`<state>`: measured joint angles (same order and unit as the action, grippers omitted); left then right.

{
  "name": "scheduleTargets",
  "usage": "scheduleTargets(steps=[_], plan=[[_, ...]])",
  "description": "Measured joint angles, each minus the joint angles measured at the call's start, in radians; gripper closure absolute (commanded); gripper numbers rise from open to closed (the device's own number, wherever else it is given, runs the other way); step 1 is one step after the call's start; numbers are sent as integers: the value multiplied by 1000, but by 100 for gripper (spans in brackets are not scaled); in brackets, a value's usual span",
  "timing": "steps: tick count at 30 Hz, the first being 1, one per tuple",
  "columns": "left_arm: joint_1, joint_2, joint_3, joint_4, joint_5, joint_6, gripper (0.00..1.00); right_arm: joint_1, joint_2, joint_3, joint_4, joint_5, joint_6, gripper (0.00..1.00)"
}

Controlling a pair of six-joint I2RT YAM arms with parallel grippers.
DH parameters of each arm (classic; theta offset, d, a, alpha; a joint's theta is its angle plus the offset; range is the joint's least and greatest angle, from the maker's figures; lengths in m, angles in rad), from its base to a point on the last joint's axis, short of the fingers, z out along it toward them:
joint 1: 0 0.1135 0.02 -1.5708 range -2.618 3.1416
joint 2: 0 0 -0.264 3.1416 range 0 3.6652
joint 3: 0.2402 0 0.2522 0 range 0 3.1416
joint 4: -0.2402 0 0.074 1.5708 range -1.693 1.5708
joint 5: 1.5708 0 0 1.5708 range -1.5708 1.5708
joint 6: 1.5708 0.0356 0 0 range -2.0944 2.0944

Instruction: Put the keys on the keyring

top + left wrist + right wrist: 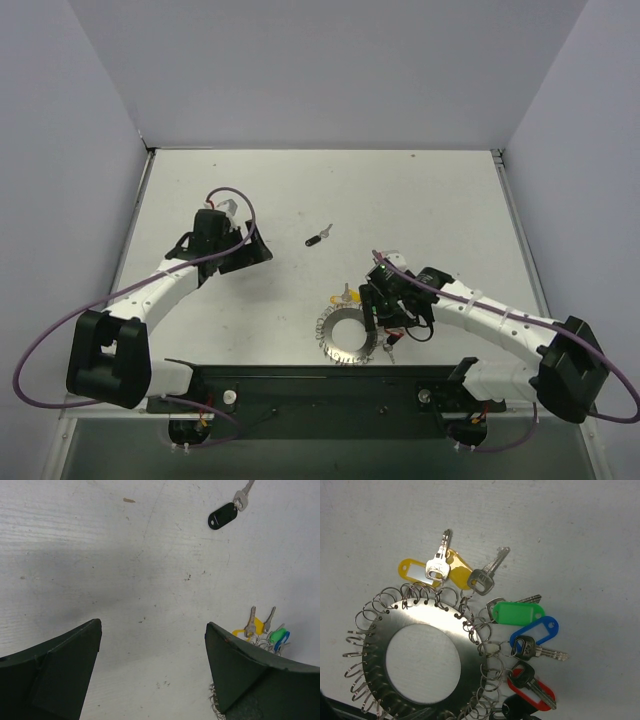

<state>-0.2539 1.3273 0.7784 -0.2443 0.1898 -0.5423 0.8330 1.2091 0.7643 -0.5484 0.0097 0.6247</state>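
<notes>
The keyring (347,337) lies flat near the table's front edge, and it fills the lower left of the right wrist view (375,630). Yellow (410,571), green (516,613), blue (536,631) and red (534,694) tagged keys hang on its small loops. My right gripper (384,322) sits at the ring's right rim. Only dark tips show at the bottom edge of its wrist view (517,714), part open. The black-tagged key (318,237) lies loose on the table, far right in the left wrist view (223,516). My left gripper (243,251) is open and empty, hovering left of that key.
The black base rail (320,385) runs just in front of the keyring. White walls close in the table at the back and sides. The ring's edge (215,706) and the hung keys (270,632) show beside my left gripper's right finger (250,675).
</notes>
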Motion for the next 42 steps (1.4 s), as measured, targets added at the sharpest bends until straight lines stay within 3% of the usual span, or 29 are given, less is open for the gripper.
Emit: scheduleTargets(steps=[14,22,28,36,42], plan=[[-16,3,0,1,-2,0,7,-20,93,-30,25,-83,41,38],[-30,3,0,2,0,0,10,-119,88,-22,112,-81,10,38],[-74,31,10,-2,2,0,11,-163,180,43,179,-121,-40,38],[-130,48,25,-12,-2,-1,11,-156,241,132,245,-205,-76,47],[-130,51,32,-19,-11,-1,12,-85,284,204,249,-196,-97,52]])
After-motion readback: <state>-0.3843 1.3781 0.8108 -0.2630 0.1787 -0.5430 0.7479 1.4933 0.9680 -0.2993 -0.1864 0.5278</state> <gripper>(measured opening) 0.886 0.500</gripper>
